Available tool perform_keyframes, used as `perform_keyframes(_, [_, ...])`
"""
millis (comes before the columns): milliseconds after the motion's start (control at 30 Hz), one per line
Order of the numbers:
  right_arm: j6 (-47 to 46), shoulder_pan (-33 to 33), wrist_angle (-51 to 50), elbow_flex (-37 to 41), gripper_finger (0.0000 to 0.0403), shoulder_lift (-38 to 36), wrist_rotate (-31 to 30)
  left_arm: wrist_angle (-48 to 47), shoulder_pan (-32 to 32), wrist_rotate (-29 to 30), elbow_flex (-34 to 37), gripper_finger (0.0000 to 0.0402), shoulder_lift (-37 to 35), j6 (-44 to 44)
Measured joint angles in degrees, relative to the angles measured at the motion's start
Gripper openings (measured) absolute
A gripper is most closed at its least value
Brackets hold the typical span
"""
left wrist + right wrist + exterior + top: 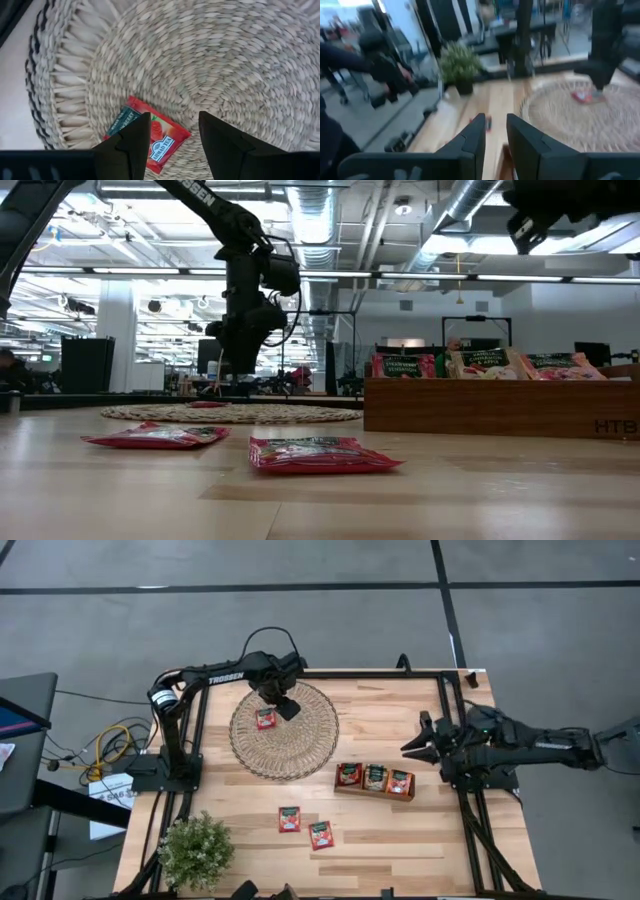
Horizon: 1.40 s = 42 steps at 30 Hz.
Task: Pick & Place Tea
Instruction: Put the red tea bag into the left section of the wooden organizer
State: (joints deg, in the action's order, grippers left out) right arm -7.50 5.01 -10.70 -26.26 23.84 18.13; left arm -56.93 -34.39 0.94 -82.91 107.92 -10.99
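A red tea sachet [162, 137] lies flat on the round wicker mat [300, 745], left of its middle [265, 719]. My left gripper [175, 117] hangs open just above the mat, pointing down, with the sachet below and beside one finger; nothing is between the fingers. Two more red sachets [289, 819] [321, 835] lie flat on the table near the front edge. Three sachets [375, 777] stand in the wooden tray [480, 405]. My right gripper [496, 120] is held high at the table's right edge [412, 747], pointing level toward the left, slightly open and empty.
A small potted plant [197, 850] stands at the near left corner. The arm frames run along both side edges of the table. Bare wood lies between the mat, the tray and the two loose sachets.
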Motion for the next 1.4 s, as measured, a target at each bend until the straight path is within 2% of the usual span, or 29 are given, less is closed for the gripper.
perform_keyframes(167, [-3.21,0.01,4.59,4.81,0.0069,-6.13,-0.02,0.07,-0.89,-0.88,0.0,0.016,0.0,0.31])
perform_keyframes(333, [-5.32,-0.07,4.66,5.16,0.0069,-8.26,-0.02,-1.38,-4.08,-6.02,0.0,0.016,0.0,-2.42])
perform_keyframes(467, [-7.04,-0.1,4.62,5.16,0.0069,-8.34,-0.02,-4.4,-6.42,-6.33,0.0,0.016,0.0,-3.13])
perform_keyframes(700, [-7.11,-0.1,4.46,5.16,0.0069,-8.14,-0.04,-4.47,-8.81,-6.47,0.0,0.016,0.77,-5.43])
perform_keyframes(1000, [-10.71,-0.1,5.21,5.16,0.0069,-8.13,-0.05,-5.11,-9.81,-7.11,0.04,0.016,7.87,-8.17])
perform_keyframes(1400, [-12.05,-0.1,5.18,5.16,0.0069,-8.14,-0.02,-2.7,-11.25,-5.64,-1.75,0.016,8.28,-10.52])
